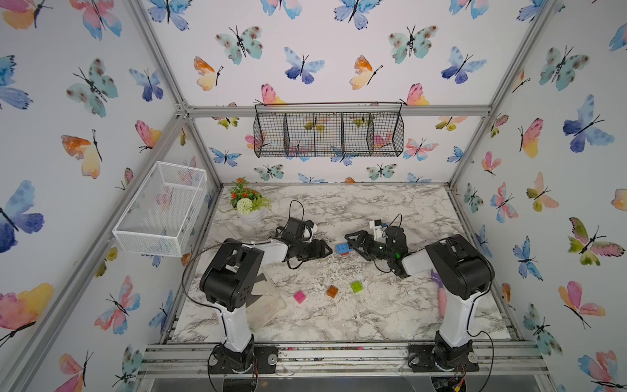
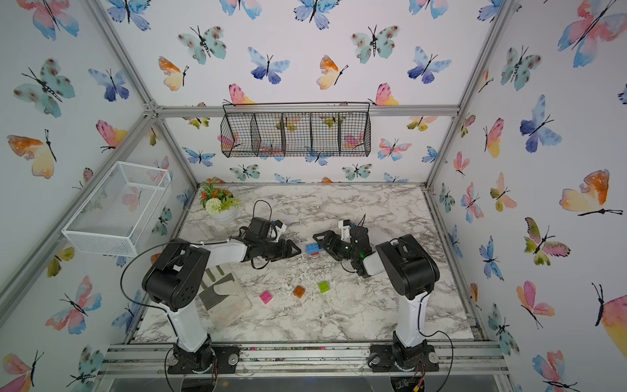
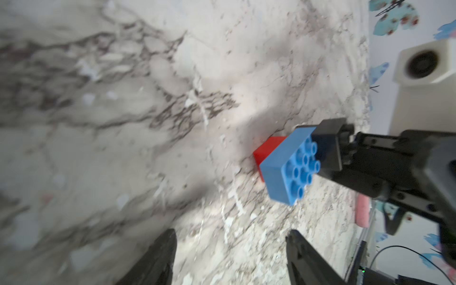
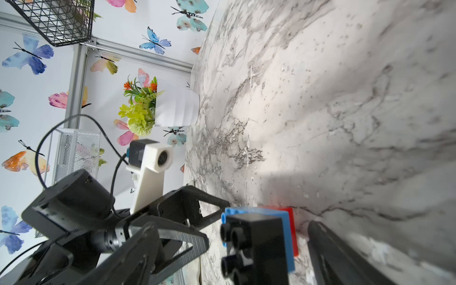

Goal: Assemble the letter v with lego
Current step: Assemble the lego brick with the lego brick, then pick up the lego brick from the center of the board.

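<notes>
- Six bricks on the worktop [image 1: 339,319]: blue brick [image 3: 278,170], red brick [image 3: 265,150] and black brick [image 4: 256,237] joined at the middle; pink brick [image 1: 300,296], orange brick [image 1: 332,291], green brick [image 1: 356,286] loose in a near row.
- Two arms: left end effector [image 3: 230,232] spread, just left of the stack; right end effector [image 1: 351,244] spread either side of the black brick, unclamped.
- Two wall baskets: black wire basket [image 1: 328,134] far, white mesh basket [image 1: 159,208] left.
- One pot [image 1: 252,217] far left, flowers inside.

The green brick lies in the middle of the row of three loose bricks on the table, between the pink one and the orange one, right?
No. The orange brick lies in the middle of that row, between the pink brick and the green brick, loose on the table. Both top views show it.
</notes>
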